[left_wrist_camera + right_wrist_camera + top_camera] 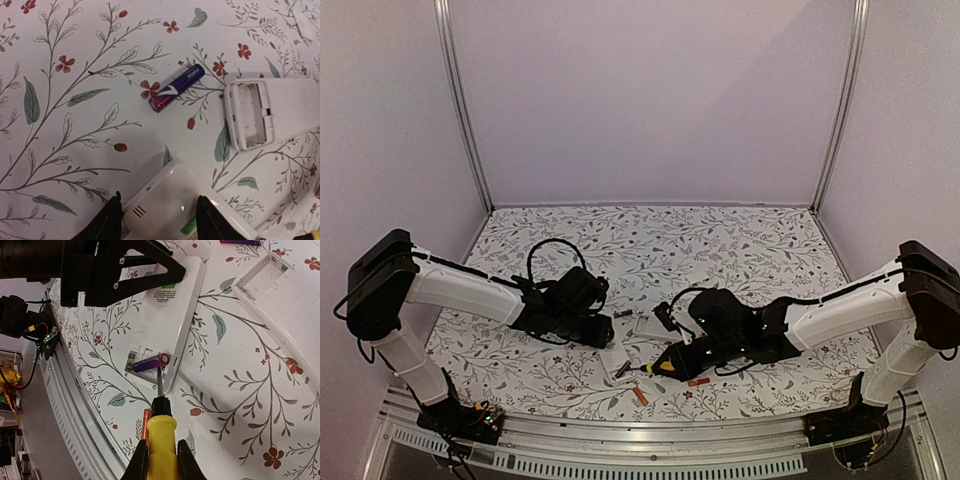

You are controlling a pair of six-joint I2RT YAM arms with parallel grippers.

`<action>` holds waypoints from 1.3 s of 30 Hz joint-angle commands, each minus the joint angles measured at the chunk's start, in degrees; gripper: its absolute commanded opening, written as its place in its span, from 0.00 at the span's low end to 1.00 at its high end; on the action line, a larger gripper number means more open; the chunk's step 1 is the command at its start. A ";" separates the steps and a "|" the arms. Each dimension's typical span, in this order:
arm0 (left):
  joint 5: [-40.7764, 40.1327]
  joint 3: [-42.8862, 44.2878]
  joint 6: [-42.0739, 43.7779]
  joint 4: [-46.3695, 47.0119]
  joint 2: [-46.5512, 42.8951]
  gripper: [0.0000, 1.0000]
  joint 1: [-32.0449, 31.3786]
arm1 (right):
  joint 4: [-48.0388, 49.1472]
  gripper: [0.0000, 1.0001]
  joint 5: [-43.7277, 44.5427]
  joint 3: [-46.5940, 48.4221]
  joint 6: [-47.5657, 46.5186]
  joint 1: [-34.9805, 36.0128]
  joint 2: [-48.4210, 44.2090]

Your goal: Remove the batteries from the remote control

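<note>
One seated battery (150, 362), probably light, slick: we are prying its end, right gripper (161, 460) clamping screwdriver (161, 432), left gripper (157, 222) pinching remote (167, 192).

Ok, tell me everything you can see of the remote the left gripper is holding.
The held remote is a white, glossy plastic slab lying back-up on the floral table. A printed sticker sits mid-back, and small slots are cut near one end. Its open bay shows one purple battery inside. The left gripper clamps its long sides at the end away from the bay. The tip of the screwdriver, held by the right gripper, meets that battery.
</note>
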 commanded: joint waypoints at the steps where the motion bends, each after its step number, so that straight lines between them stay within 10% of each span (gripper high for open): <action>1: 0.76 -1.15 0.26 -6.69 2.22 0.49 -1.15 | 5.11 0.00 -1.11 -0.08 -3.37 -0.31 0.75; 20: 0.21 -2.01 -0.09 -6.87 1.42 0.49 -1.25 | 3.90 0.00 -12.95 7.98 -8.63 -0.26 8.32; 39: 0.23 -1.83 0.15 -6.85 1.94 0.49 -1.29 | -7.38 0.00 0.54 3.18 -5.78 -0.25 -2.11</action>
